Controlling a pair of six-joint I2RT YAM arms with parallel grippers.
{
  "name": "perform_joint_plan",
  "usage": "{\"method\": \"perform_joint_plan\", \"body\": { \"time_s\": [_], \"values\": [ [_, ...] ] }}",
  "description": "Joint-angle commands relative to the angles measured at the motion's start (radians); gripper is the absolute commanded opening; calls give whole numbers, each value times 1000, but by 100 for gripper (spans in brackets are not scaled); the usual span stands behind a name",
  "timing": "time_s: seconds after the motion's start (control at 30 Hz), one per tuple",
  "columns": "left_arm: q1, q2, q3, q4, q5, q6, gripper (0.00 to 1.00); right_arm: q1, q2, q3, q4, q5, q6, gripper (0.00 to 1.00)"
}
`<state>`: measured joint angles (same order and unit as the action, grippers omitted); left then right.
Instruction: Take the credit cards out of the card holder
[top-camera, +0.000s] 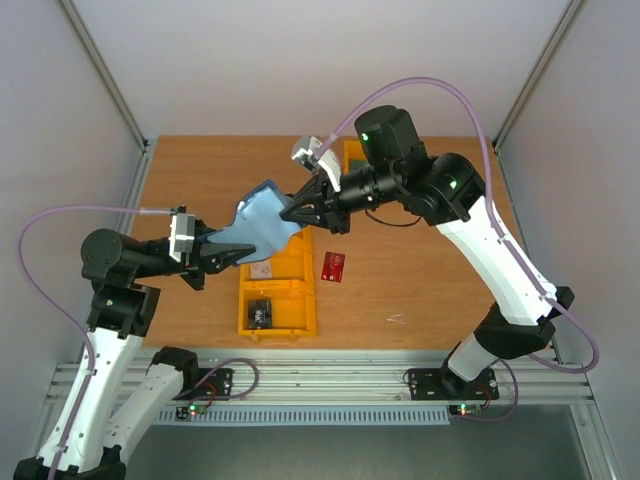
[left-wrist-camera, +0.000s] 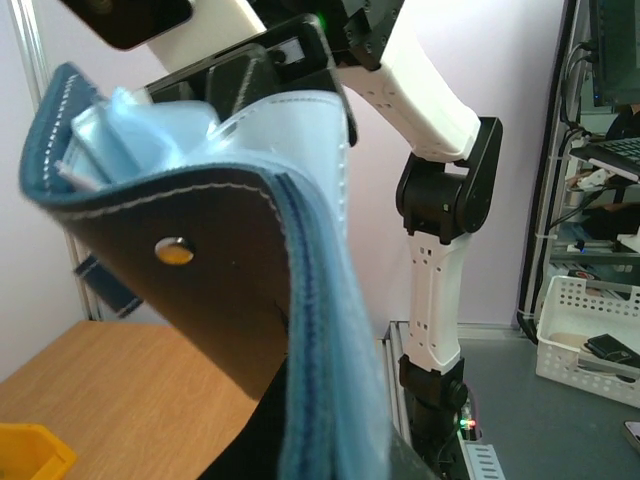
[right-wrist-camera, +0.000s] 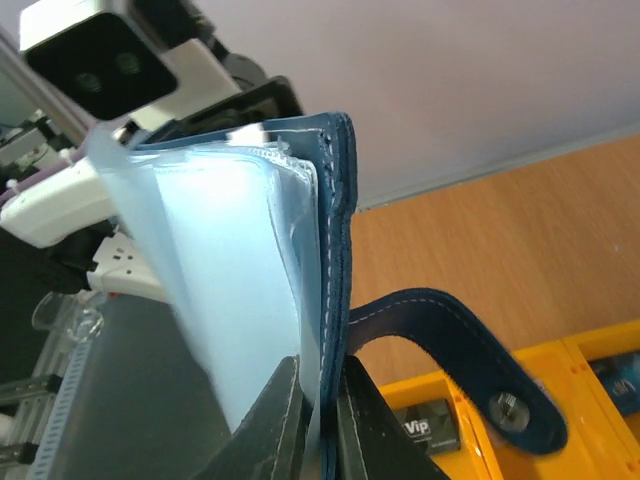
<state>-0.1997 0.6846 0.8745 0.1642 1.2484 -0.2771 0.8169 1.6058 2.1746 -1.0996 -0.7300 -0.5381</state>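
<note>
Card holder (top-camera: 262, 218): left and right jaws are both clamping it aloft; opposed pulling is risking torn sleeves (right-wrist-camera: 240, 260).

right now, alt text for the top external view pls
Two robot arms hold an open blue card holder between them, the left gripper and right gripper each shut on one end. Below, a yellow tray sits on the wooden table, a red card lying beside it.

Holder (top-camera: 262, 222): navy outside with white stitching, pale blue see-through pockets (right-wrist-camera: 240, 280) (its snap (left-wrist-camera: 175, 250) is silver). Card (top-camera: 334, 266): red with pale markings. Tray (top-camera: 292, 278) yellow; table (top-camera: 420, 290) orange-brown woodgrain.
</note>
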Motion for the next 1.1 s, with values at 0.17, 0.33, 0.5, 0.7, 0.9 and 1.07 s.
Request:
{"method": "perform_joint_plan", "body": {
  "time_s": [0.17, 0.33, 0.5, 0.7, 0.9, 1.07],
  "values": [
    [-3, 8, -33, 48, -155, -2, 0, 116, -10, -4, 44, -149, 6, 14],
    [-4, 8, -45, 52, -188, -8, 0, 121, -35, -30, 53, -108, 17, 18],
    [-4, 5, -54, 57, -212, -8, 0, 150, -52, -72, 59, 78, 6, 26],
    [-3, -3, -60, 55, -214, -7, 0, 153, -122, -176, 181, 233, 30, 31],
    [-4, -4, -61, 55, -214, -8, 0, 153, -170, -255, 276, 374, 67, 41],
    [-4, -6, -63, 58, -217, -13, 0, 153, -161, -264, 298, 397, 86, 46]
  ]
}}
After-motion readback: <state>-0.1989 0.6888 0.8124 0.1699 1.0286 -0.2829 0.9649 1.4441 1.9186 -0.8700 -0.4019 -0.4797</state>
